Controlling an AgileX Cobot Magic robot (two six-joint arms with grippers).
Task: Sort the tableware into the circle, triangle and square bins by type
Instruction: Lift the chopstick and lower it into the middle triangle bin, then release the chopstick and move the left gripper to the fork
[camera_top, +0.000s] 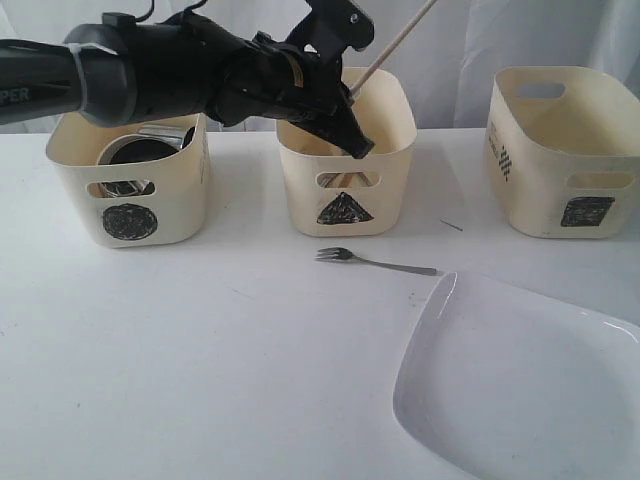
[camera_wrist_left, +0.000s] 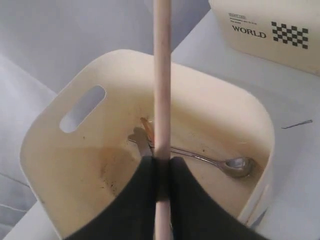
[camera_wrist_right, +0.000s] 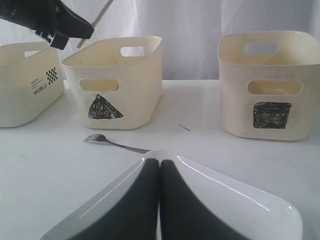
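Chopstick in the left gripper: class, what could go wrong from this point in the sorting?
1. The chopstick is pinched by the left gripper, with most of its length slanting high above the triangle bin. Released like this, it might tip over the rim onto the table instead of joining the spoon inside.
2. The fork lies with its handle close to the plate; a grab there could nudge the plate.

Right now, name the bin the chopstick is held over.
The triangle bin, the middle one; the left gripper holds the chopstick above it, where a spoon lies.
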